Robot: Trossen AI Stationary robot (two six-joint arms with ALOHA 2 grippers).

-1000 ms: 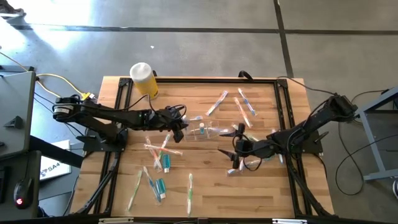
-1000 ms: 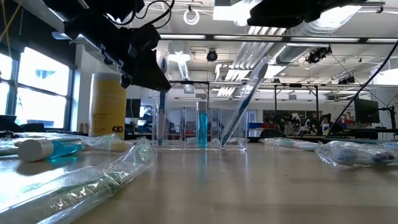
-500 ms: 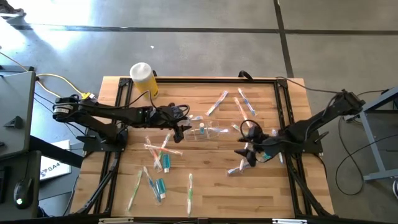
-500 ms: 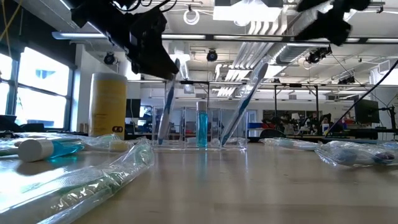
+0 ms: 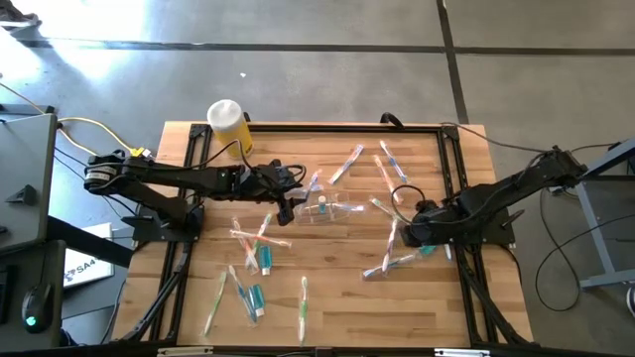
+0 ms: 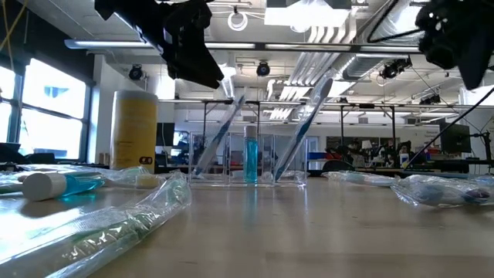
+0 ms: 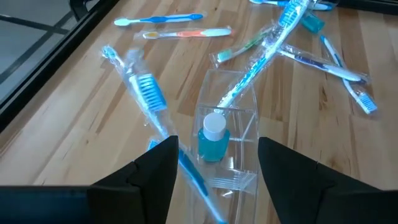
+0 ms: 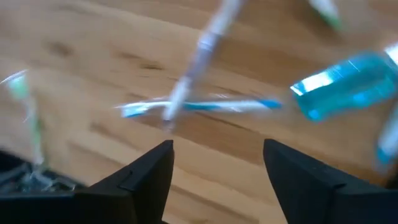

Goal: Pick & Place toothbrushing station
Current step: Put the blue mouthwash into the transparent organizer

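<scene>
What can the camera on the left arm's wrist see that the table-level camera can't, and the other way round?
Only the left wrist view shows the left gripper open above the clear container, and loose toothbrushes lying flat on the wood beyond it.

Only the low view shows the yellow bottle, the wrapped brushes nearest that camera, and the room behind.

Both show the container with a blue-filled tube upright in it and toothbrushes leaning in it.

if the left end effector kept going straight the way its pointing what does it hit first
Most likely the clear container, which sits right between the open fingers of the left end effector, with a teal tube and a wrapped toothbrush standing in it. Depth is hard to judge.
</scene>
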